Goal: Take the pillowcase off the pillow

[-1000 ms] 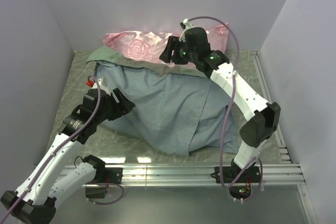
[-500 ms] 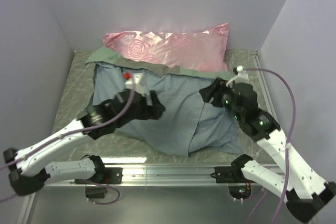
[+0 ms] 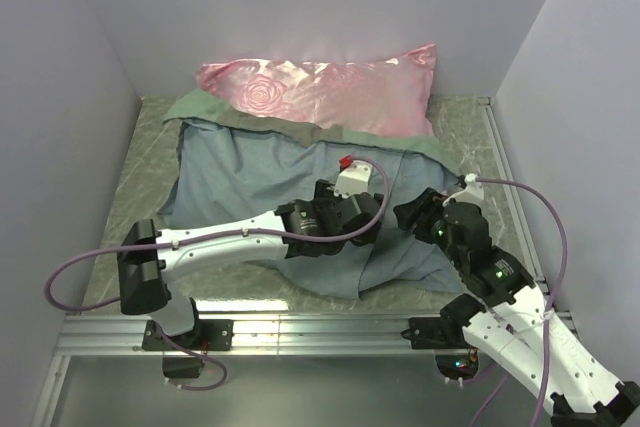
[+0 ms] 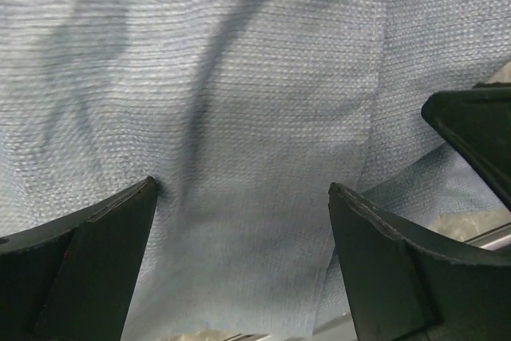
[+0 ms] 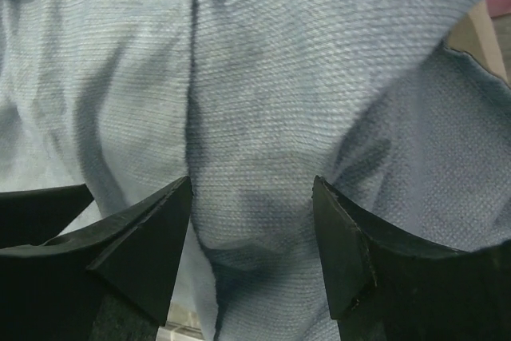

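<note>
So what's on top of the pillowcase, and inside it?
The pink rose-patterned pillow lies on the far edge of the pillowcase. Its inside is covered by its own grey-blue cloth, so what it holds cannot be seen.

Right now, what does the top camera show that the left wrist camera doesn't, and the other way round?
Only the top view: the pink rose pillow at the back, the whole pillowcase with its green edge, and both arms reaching over it.
Only the left wrist view: the cloth's weave close up, and the left gripper open well above it, with nothing pinched between its fingers.
Both: the grey-blue inside of the pillowcase, lying under the left gripper.
</note>
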